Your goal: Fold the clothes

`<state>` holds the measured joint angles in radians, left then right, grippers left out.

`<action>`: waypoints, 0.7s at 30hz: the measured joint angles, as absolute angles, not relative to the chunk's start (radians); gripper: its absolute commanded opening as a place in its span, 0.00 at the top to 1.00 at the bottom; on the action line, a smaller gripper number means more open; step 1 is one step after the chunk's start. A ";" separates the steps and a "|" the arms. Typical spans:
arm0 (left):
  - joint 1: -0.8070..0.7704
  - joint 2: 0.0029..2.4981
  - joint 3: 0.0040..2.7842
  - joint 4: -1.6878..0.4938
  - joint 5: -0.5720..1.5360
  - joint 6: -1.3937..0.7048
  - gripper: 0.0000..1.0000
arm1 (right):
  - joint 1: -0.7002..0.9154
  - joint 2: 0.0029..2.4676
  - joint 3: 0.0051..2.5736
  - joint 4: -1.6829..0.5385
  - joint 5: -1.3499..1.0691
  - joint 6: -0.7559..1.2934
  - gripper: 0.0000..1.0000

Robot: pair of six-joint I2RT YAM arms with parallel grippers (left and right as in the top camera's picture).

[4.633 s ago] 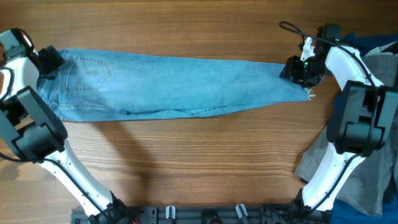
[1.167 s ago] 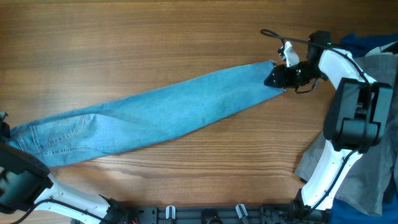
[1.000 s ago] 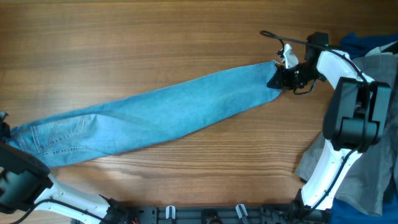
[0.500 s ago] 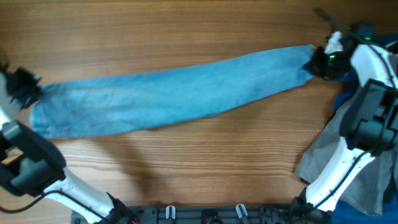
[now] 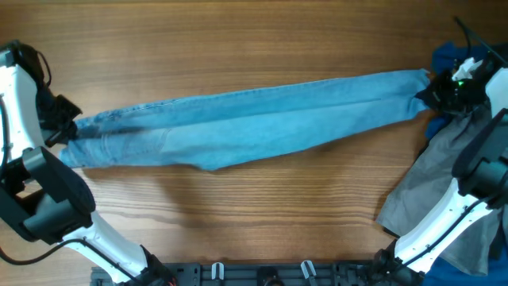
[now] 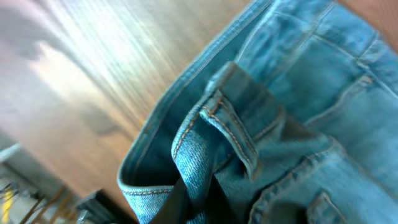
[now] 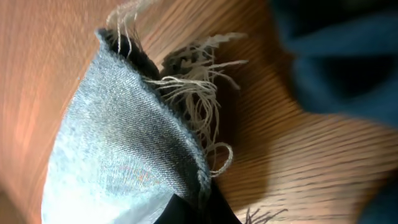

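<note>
Long light blue jeans (image 5: 254, 119) lie stretched almost level across the wooden table (image 5: 238, 40), waist to the left and hem to the right. My left gripper (image 5: 62, 129) is shut on the waistband. The left wrist view shows that stitched band (image 6: 236, 124) bunched above my gripper (image 6: 193, 208). My right gripper (image 5: 435, 91) is shut on the frayed hem. In the right wrist view, loose white threads (image 7: 199, 87) hang from the hem (image 7: 118, 143) just above my gripper (image 7: 199, 211).
A grey garment (image 5: 440, 175) lies heaped at the right edge around the right arm's base. A dark blue garment (image 5: 446, 57) sits behind it, also blurred in the right wrist view (image 7: 348, 56). A black rail (image 5: 262, 274) runs along the front edge.
The jeans lay slanted a second ago, waist low at front left. The left gripper has carried the waist back, the right gripper has pulled the hem rightward, and the jeans now stretch straighter.
</note>
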<state>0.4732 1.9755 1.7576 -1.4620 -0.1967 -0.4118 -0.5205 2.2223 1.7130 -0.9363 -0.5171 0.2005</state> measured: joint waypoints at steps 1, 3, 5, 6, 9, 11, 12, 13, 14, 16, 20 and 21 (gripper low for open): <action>0.483 1.975 1.758 -1.461 -0.210 -0.411 0.27 | -0.517 2.222 1.713 -0.936 -0.514 0.196 0.96; 0.513 1.975 1.758 -1.462 -0.240 -0.423 0.22 | -0.519 2.222 1.713 -0.936 -0.493 0.185 0.96; 0.546 1.975 1.758 -1.467 -0.253 -0.435 0.19 | -0.527 2.222 1.713 -0.943 -0.473 0.178 0.95; 0.555 1.975 1.758 -1.471 -0.258 -0.435 0.19 | -0.530 2.222 1.713 -0.947 -0.465 0.174 0.96; 0.562 1.975 1.758 -1.476 -0.265 -0.438 0.19 | -0.534 2.222 1.713 -0.952 -0.446 0.159 0.96; 0.558 1.975 1.758 -1.476 -0.263 -0.440 0.19 | -0.534 2.222 1.713 -0.954 -0.440 0.155 0.96; 0.557 1.975 1.758 -1.474 -0.258 -0.440 0.19 | -0.533 2.222 1.713 -0.955 -0.440 0.152 0.96; 0.556 1.975 1.758 -1.472 -0.252 -0.440 0.20 | -0.533 2.222 1.713 -0.957 -0.437 0.152 0.96; 0.556 1.975 1.758 -1.464 -0.233 -0.440 0.22 | -0.533 2.222 1.713 -0.959 -0.436 0.152 0.96; 0.556 1.975 1.758 -1.444 -0.199 -0.440 0.23 | -0.533 2.222 1.713 -0.965 -0.433 0.147 0.96; 0.556 1.972 1.734 -1.352 -0.108 -0.414 0.21 | -0.533 2.222 1.715 -0.983 -0.422 0.121 0.96; 0.556 1.972 1.722 -1.340 -0.091 -0.405 0.20 | -0.533 2.222 1.715 -0.984 -0.421 0.116 0.96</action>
<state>0.5564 1.9717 1.7218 -1.3396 -0.0914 -0.4053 -0.5327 2.2223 1.7149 -0.9844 -0.4206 0.1162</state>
